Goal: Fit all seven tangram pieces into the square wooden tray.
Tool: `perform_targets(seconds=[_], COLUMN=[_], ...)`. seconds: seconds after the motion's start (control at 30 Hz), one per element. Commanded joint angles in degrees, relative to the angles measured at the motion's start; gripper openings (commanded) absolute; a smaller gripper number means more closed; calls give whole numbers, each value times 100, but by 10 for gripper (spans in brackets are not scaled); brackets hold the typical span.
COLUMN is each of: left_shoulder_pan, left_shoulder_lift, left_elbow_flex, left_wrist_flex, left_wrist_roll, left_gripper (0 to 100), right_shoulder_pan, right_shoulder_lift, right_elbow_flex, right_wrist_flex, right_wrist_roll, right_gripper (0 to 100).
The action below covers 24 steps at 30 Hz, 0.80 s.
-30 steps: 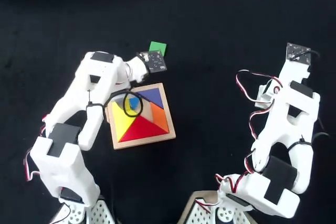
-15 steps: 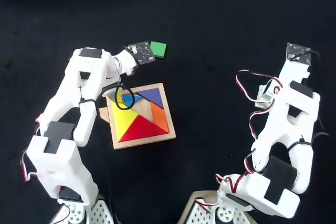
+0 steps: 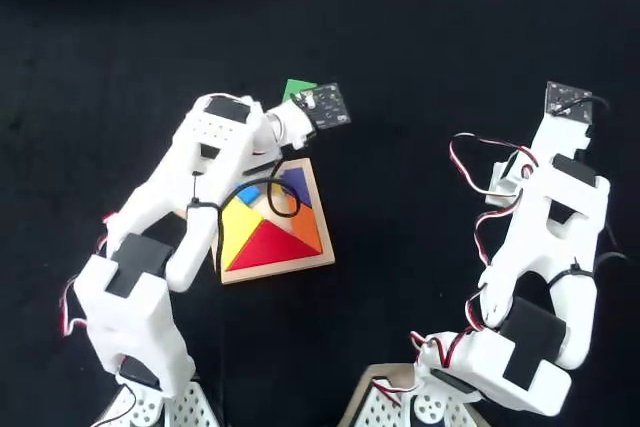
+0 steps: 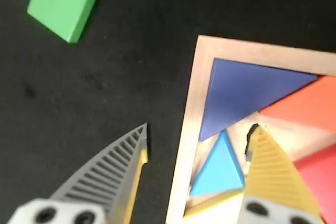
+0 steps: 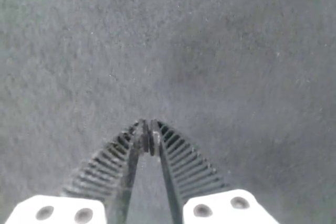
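From the high view, your left arm leans over the far edge of the wooden tray, while the right arm sits folded well off to the side. The green square lies on the black cloth just past the tray's far corner, partly tucked behind the left wrist. That makes the left arm far the nearer one for this piece.

In the left wrist view, the left gripper is spread wide with nothing in it. It straddles the tray's rim, with one finger out over the cloth and the other over the tray beside the light blue triangle. The dark blue triangle fills the corner ahead. The green square lies beyond that corner, apart from the tray, on the cloth side of the rim and well ahead of the fingertips. Its edges sit askew to the rim, so you will likely have to reach forward off the tray and turn the wrist to square up on it. Bare wood beside the dark blue triangle looks like the slot waiting for it.

In the right wrist view, the right gripper is closed on nothing, over bare cloth.
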Motion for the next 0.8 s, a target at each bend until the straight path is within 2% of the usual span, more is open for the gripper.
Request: perform_targets(seconds=[0.0,0.47,0.63,0.77], left_shoulder_pan=[-127,-919,-980,-910], left_shoulder_lift=[264,580,536,220], left_elbow_flex=[-330,-549,-514,-514], left_wrist_flex=[-211,-149,158,299], left_wrist_roll=[70,-176,-510,-378], left_gripper=[300,300,300,300], right_shoulder_pan=[-123,-185,-185,-185], right_shoulder_lift=[-22,-22,-22,-57], right_elbow_flex=[-215,-215,-215,-215], right_wrist_flex=[-123,-105,-105,-105], right_wrist_roll=[18,18,18,0], right_gripper=[11,11,11,11])
